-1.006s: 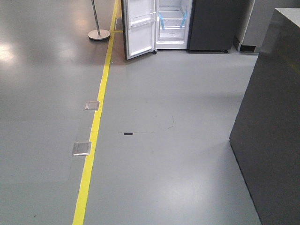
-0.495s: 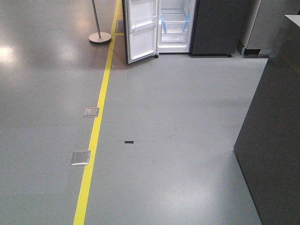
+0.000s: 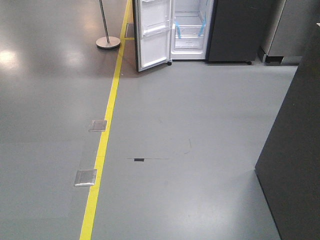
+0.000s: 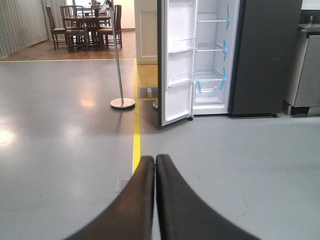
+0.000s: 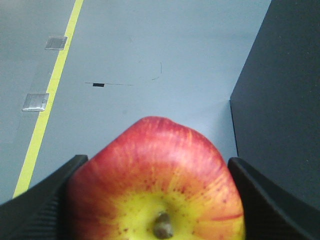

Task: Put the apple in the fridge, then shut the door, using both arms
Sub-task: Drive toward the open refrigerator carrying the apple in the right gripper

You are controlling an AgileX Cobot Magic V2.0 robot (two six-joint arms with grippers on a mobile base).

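While ribbed right pincer (image 5: pixel 157 200) clamps glossy round apple (image 5: pixel 155 165), smooth curved left pincer (image 4: pixel 155 162) pressed closed

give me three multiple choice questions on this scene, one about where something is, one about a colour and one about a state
1. Where is the apple?
A. in a bowl
B. held in the right hand
C. lying on the floor

2. What colour is the floor line that runs toward the fridge?
A. yellow
B. red
C. white

3. How does the door of the fridge stand?
A. shut
B. taken off
C. swung open

Answers:
1 B: the right wrist view shows the apple filling the gap between that hand's black fingers.
2 A: the stripe is plainly yellow in the front view.
3 C: the door stands out from the fridge, with its white inner side and bins showing.
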